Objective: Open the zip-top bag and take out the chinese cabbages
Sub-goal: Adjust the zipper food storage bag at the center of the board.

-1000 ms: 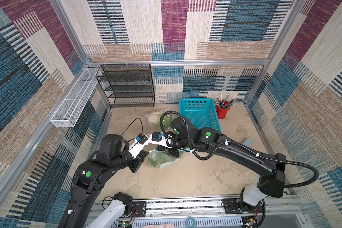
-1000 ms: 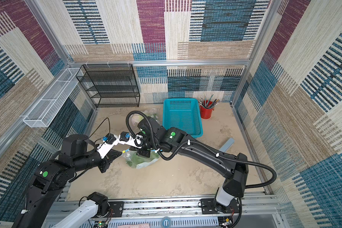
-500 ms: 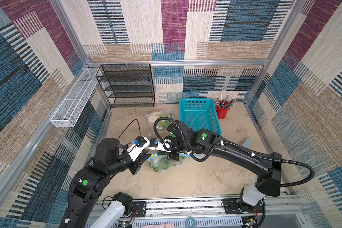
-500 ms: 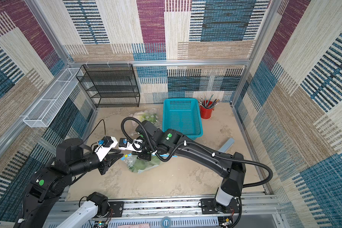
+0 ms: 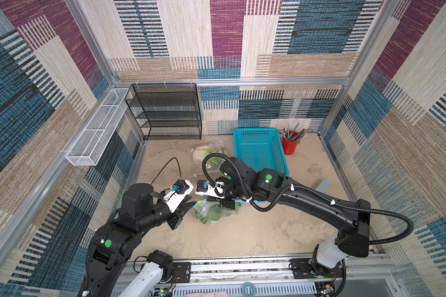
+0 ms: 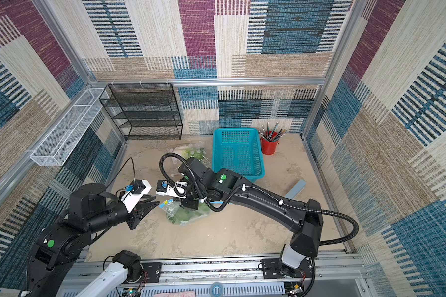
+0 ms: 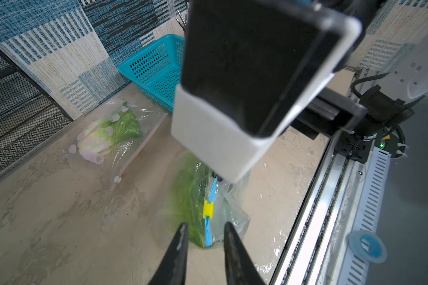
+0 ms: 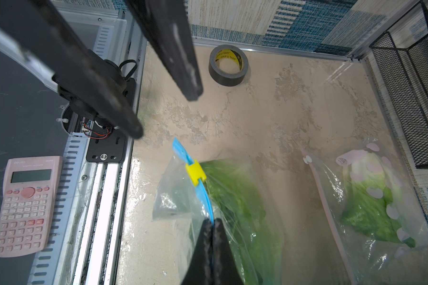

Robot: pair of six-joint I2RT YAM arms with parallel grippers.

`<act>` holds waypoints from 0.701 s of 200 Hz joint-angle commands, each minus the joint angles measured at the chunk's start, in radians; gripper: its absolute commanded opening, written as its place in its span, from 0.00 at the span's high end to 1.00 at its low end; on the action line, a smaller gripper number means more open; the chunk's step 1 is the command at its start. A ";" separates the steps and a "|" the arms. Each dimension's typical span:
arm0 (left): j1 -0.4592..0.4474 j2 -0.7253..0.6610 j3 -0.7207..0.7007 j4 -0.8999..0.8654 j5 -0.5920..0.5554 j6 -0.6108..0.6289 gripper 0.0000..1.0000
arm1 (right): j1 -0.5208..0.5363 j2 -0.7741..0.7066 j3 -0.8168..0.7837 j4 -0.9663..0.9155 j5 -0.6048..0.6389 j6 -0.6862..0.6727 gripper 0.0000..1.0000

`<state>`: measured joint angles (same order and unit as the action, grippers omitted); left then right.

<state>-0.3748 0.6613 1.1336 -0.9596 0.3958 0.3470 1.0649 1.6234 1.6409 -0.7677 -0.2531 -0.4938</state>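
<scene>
Tape roll point(image 8: 227, 65): the yellow inner core has "LIAN LI TAPE" printed in black, repeated. Pink calculator point(image 8: 26, 204): red keys read "DEL" and "AC". The header line above its display is too small to read. Pink tag point(image 7: 94, 158): the round stamp is blurred and illegible. Nothing else is readable.

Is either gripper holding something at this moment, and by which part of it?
The right gripper holds the zip-top bag by its blue zip strip, apart from the yellow slider. The left gripper is open and holds nothing.
</scene>
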 commanded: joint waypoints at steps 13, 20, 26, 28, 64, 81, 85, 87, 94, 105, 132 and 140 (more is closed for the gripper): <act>0.001 0.000 -0.003 -0.014 0.014 0.002 0.70 | -0.008 -0.047 -0.030 0.093 0.002 0.018 1.00; 0.002 0.004 -0.003 -0.014 0.030 -0.002 0.69 | -0.009 -0.053 -0.034 0.102 -0.005 0.018 1.00; 0.001 0.009 -0.003 -0.014 0.042 -0.004 0.68 | -0.009 -0.055 -0.036 0.106 -0.011 0.020 1.00; 0.002 0.011 -0.003 -0.014 0.046 -0.005 0.68 | -0.008 -0.056 -0.036 0.107 -0.013 0.021 1.00; 0.001 0.020 -0.021 0.010 0.082 -0.009 0.62 | -0.012 -0.060 -0.036 0.111 -0.020 0.024 1.00; 0.002 0.021 -0.038 0.027 0.094 -0.012 0.62 | -0.013 -0.061 -0.036 0.113 -0.022 0.024 1.00; 0.001 0.021 -0.042 0.031 0.090 -0.013 0.62 | -0.013 -0.063 -0.036 0.113 -0.022 0.023 1.00; 0.001 0.020 -0.044 0.033 0.089 -0.013 0.62 | -0.013 -0.064 -0.036 0.114 -0.022 0.024 1.00; 0.001 0.020 -0.050 0.037 0.080 -0.012 0.61 | -0.013 -0.064 -0.036 0.113 -0.026 0.023 1.00; 0.001 0.021 -0.060 0.048 0.063 -0.012 0.61 | -0.013 -0.065 -0.035 0.113 -0.029 0.023 1.00; 0.001 0.011 -0.079 0.076 0.015 -0.011 0.60 | -0.015 -0.066 -0.036 0.112 -0.040 0.023 1.00; 0.000 0.008 -0.083 0.083 0.001 -0.009 0.60 | -0.014 -0.066 -0.035 0.111 -0.041 0.023 1.00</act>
<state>-0.3744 0.6785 1.0618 -0.9287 0.4408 0.3397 1.0519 1.5661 1.6070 -0.6949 -0.2710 -0.4816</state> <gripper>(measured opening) 0.399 0.049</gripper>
